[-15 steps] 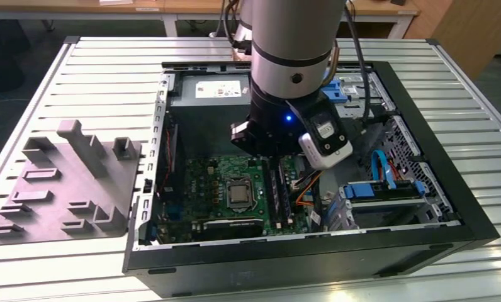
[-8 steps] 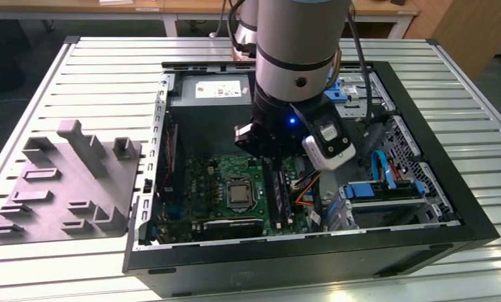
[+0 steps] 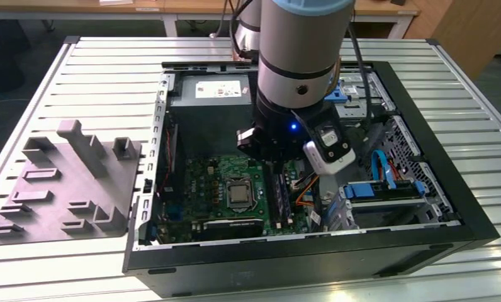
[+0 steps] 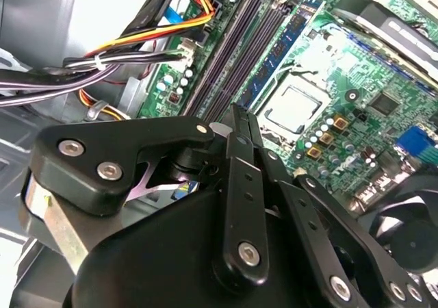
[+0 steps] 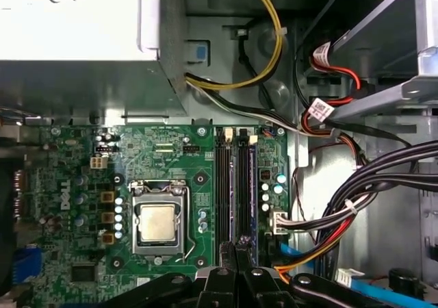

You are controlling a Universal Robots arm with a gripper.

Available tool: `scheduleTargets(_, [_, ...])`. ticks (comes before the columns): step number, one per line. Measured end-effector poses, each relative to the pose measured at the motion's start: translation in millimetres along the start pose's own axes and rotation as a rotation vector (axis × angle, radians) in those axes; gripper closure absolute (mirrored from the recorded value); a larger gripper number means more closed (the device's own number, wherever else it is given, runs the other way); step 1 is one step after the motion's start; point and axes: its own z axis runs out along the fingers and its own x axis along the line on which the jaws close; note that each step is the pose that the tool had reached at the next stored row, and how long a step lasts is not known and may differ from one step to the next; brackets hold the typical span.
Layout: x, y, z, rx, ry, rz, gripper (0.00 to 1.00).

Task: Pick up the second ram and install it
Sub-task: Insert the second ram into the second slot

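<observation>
In the exterior view my gripper (image 3: 275, 165) is down inside the open computer case (image 3: 418, 248), above the green motherboard (image 3: 221, 170). The second ram (image 4: 284, 48), a slim blue-green stick, runs out from my fingertips, parallel to the long black slots (image 4: 236, 41) beside the processor socket (image 4: 294, 109). In both wrist views the gripper (image 4: 241, 113) (image 5: 239, 241) has its fingers together on the stick's near part. In the first wrist view the stick (image 5: 252, 185) shows as a thin dark strip beside the slots (image 5: 224, 185). I cannot tell whether it sits in a slot.
Bundled cables (image 5: 356, 198) run close beside the slots on the side away from the processor. The power supply (image 3: 213, 91) fills the case's far end, and a drive cage with blue parts (image 3: 385, 189) stands at the exterior view's right. A grey holder (image 3: 66, 182) lies on the slatted table outside the case.
</observation>
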Motion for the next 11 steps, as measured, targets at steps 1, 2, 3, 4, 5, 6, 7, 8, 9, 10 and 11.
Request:
scheduleTargets(1, [-0.3, -0.1, 1.8, 0.0000, 0.0000, 0.000, 0.89])
scheduleTargets(2, [-0.5, -0.2, 3.6, -0.0002, 0.0000, 0.000, 0.89])
scheduleTargets(3, [-0.5, -0.3, 5.6, -0.0004, -0.0001, 0.000, 0.89])
scheduleTargets(4, [-0.5, -0.4, 7.4, -0.0004, -0.0001, 0.000, 0.89])
scheduleTargets(5, [-0.5, -0.5, 9.2, -0.0004, -0.0001, 0.000, 0.89])
scheduleTargets(6, [-0.5, -0.6, 10.9, -0.0004, -0.0001, 0.000, 0.89])
scheduleTargets(7, [-0.5, -0.6, 12.4, -0.0004, 0.0000, 0.000, 0.89])
scheduleTargets(8, [-0.6, -0.7, 13.4, -0.0007, -0.0001, 0.000, 0.89])
scheduleTargets(9, [-1.0, -0.7, 14.1, -0.0010, -0.0001, 0.000, 0.89])
scheduleTargets(10, [-1.7, -0.8, 14.9, -0.0013, -0.0001, 0.000, 0.89])
scheduleTargets(11, [-2.2, -0.8, 15.6, -0.0018, 0.0000, 0.000, 0.89])
